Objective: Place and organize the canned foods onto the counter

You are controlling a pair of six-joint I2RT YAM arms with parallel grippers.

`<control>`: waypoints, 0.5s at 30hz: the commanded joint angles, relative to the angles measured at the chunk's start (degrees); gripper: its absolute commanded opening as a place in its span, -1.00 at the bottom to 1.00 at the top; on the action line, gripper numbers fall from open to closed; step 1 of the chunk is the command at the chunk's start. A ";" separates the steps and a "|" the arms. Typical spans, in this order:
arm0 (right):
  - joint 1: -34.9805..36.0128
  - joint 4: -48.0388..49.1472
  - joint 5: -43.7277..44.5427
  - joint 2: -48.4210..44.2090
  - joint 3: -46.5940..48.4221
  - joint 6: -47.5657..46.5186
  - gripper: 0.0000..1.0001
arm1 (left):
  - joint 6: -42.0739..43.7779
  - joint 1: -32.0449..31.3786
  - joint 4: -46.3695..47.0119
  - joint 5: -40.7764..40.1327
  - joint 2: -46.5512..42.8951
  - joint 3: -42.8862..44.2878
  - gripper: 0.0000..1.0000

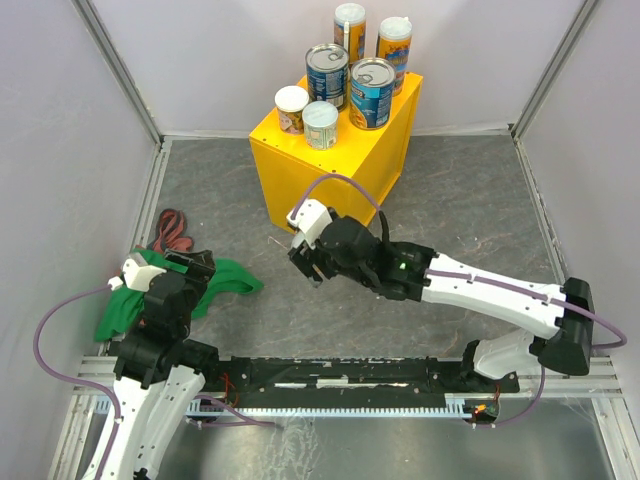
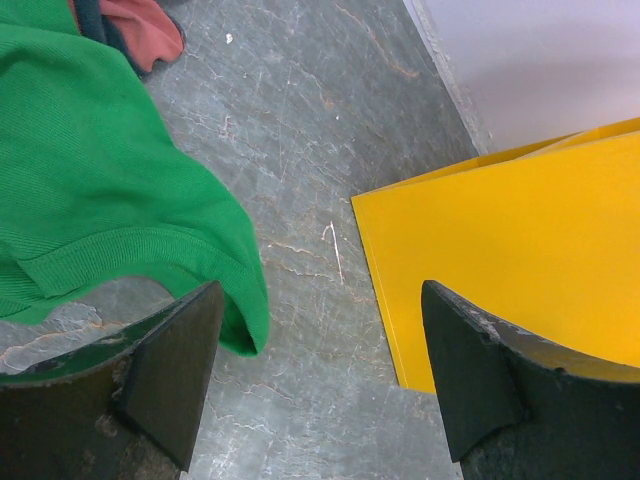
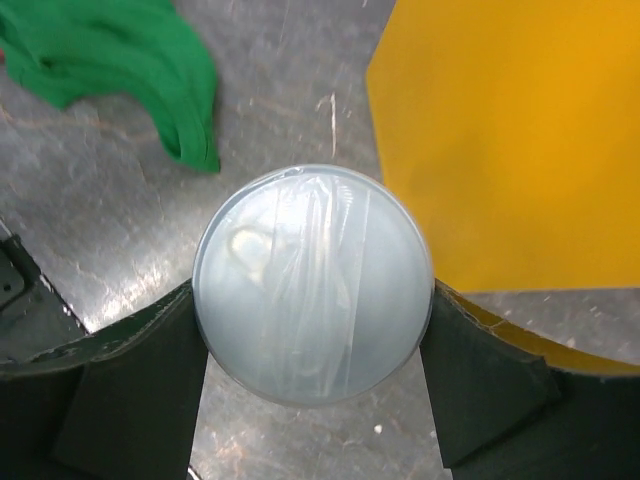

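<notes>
The yellow counter [image 1: 372, 150] stands at the back middle. On its top are two tall orange cans [image 1: 350, 28] [image 1: 394, 40], two blue cans [image 1: 327, 74] [image 1: 371, 92] and two short white-lidded cans [image 1: 291, 108] [image 1: 321, 124]. My right gripper [image 1: 305, 262] is over the floor just in front of the counter's near left corner. It is shut on a third short white-lidded can [image 3: 313, 283], one finger on each side, with the counter [image 3: 510, 140] behind it. My left gripper [image 1: 195, 268] [image 2: 320, 365] is open and empty, at the edge of the green cloth.
A green cloth [image 1: 215, 285] [image 2: 100, 190] lies on the grey floor at the left, with a red and dark cloth [image 1: 175, 230] [image 2: 140, 25] behind it. White walls close in the left, right and back. A black rail [image 1: 340, 375] runs along the near edge.
</notes>
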 commanded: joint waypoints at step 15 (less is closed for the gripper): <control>-0.15 -4.42 8.49 0.99 30.78 -12.41 -0.59 | -0.63 -0.16 2.44 -0.20 0.66 1.84 0.72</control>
